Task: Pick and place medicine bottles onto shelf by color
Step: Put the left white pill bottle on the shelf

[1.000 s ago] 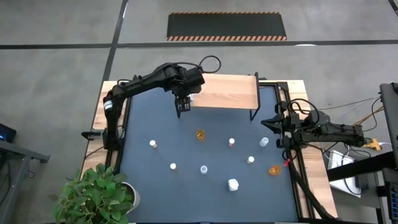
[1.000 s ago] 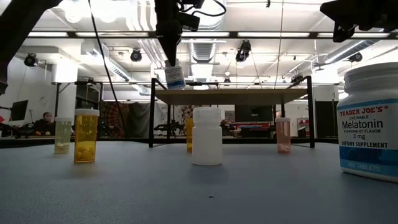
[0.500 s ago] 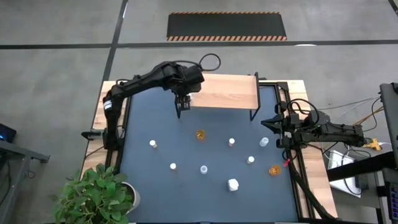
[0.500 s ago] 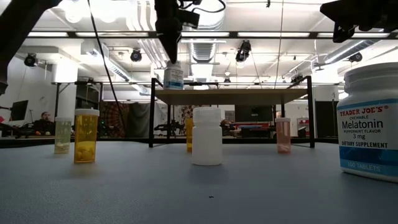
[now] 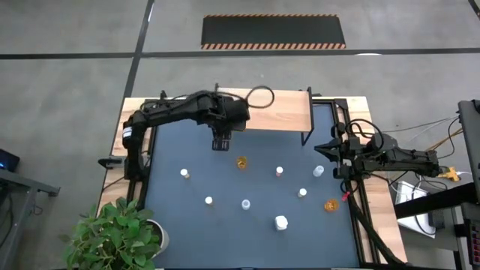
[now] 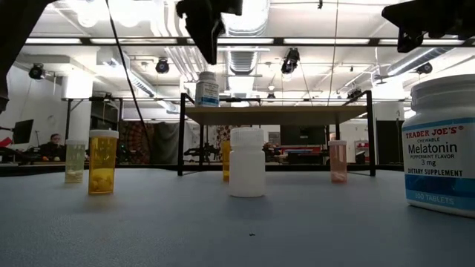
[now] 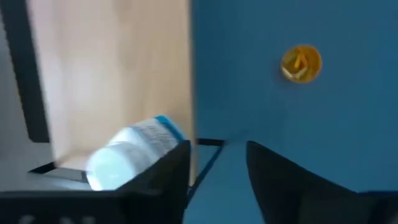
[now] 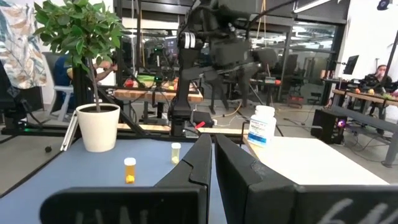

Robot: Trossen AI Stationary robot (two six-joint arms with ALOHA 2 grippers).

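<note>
Left gripper point(image 5: 220, 144) hangs empty with fingers apart, just off the shelf point(image 5: 274, 111) at its seven o'clock corner. White bottle point(image 6: 208, 88) stands upright there on the board. Right gripper point(image 5: 324, 150), pinched together, waits at the mat's three o'clock edge.

the shelf point(image 5: 274, 111) is a board of pale, smooth, matt wood on thin black metal legs point(image 6: 181, 135). under it the table mat point(image 5: 195, 165) looks dark blue, matt and faintly grained. on the shelf a white bottle point(image 6: 208, 88) of smooth plastic carries a paper label. in front of the shelf, a white plastic bottle point(image 6: 247, 162) looks matt, and an amber bottle point(image 6: 103, 162) is translucent, glossy plastic with a white cap.
</note>
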